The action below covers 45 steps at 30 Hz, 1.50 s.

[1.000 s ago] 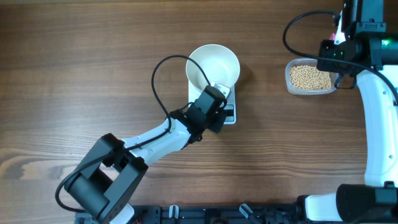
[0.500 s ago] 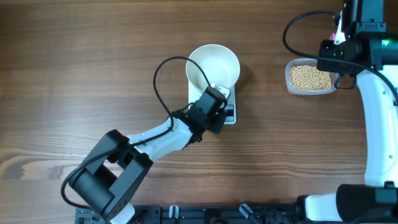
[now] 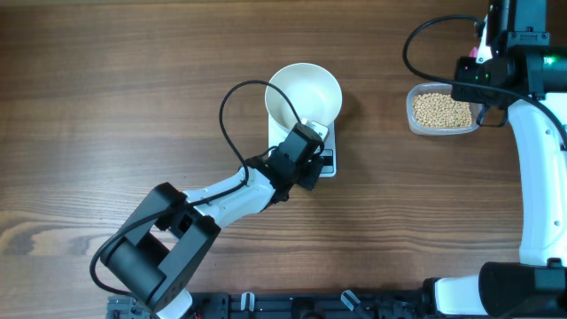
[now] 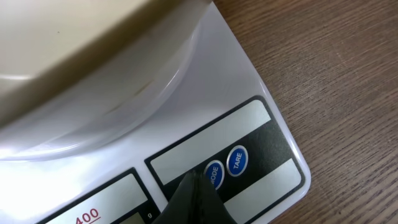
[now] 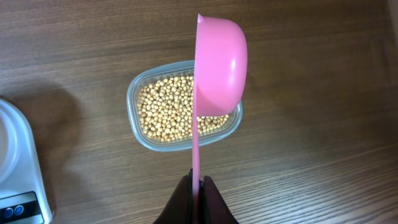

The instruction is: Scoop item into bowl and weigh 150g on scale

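Observation:
The white bowl [image 3: 304, 93] stands on the white scale [image 3: 330, 170]; in the overhead view its inside looks bare. My left gripper [image 3: 312, 146] is shut and empty over the scale's front panel. In the left wrist view its tip [image 4: 196, 180] rests against the panel beside the blue MODE button [image 4: 214, 175]. The pale-tan beans [image 5: 165, 109] fill a clear tub [image 3: 441, 110] at the right. My right gripper [image 5: 198, 183] is shut on the thin handle of a pink scoop [image 5: 219, 68]. The scoop hangs on its side above the tub.
A blue TARE button [image 4: 237, 160] sits right of MODE. A black cable [image 3: 232, 102] loops from the left arm beside the bowl. The right arm's white links [image 3: 536, 168] run down the table's right edge. Bare wood lies between scale and tub.
The left arm's lower links have shifted slightly to the right while its gripper stays on the scale panel. The right arm and scoop have not moved.

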Available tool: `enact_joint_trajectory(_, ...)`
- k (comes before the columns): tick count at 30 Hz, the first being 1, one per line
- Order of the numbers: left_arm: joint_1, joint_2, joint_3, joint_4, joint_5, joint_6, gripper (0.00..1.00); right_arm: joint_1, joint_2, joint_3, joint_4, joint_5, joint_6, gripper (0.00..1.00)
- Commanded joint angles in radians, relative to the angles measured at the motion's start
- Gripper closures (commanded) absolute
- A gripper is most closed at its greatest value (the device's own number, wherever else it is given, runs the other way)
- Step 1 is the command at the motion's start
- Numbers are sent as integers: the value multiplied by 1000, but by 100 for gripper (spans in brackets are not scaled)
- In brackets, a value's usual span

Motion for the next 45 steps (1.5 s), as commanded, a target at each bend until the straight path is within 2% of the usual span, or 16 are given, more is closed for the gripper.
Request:
enact_joint_trajectory(1, 2, 22, -5, -1, -22, 23, 96, 2, 8, -3, 6, 18, -10, 96)
enact_joint_trajectory(45, 1, 42, -5, -42, -50, 23, 96, 2, 8, -3, 5, 18, -10, 96)
